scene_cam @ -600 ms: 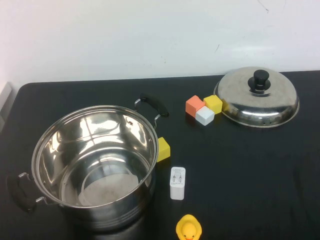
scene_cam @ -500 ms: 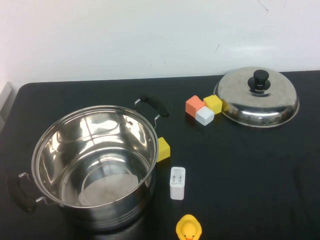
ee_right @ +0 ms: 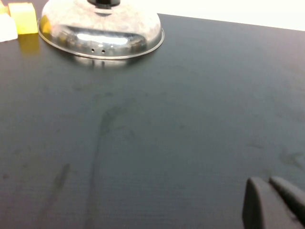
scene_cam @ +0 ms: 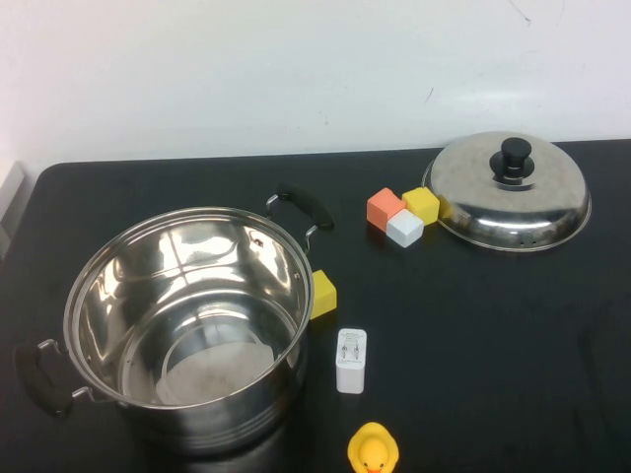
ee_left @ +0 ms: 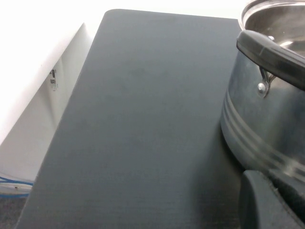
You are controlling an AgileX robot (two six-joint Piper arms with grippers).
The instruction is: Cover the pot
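The pot (scene_cam: 99, 286), a large shiny steel stockpot with two black side handles, stands open at the table's front left. Its wall and one handle fill one side of the left wrist view (ee_left: 267, 119). The domed steel lid (scene_cam: 508, 192) with a black knob lies flat on the table at the back right, and also shows in the right wrist view (ee_right: 102, 28). Neither gripper shows in the high view. My left gripper (ee_left: 279, 200) is raised beside the pot's outer wall, shut and empty. My right gripper (ee_right: 271, 198) is shut and empty over bare table, well short of the lid.
An orange cube (scene_cam: 385, 207), a white cube (scene_cam: 404, 229) and a yellow cube (scene_cam: 421, 203) sit just left of the lid. A yellow block (scene_cam: 322, 294) touches the pot's right side. A white charger (scene_cam: 351, 361) and a yellow duck (scene_cam: 373, 451) lie in front.
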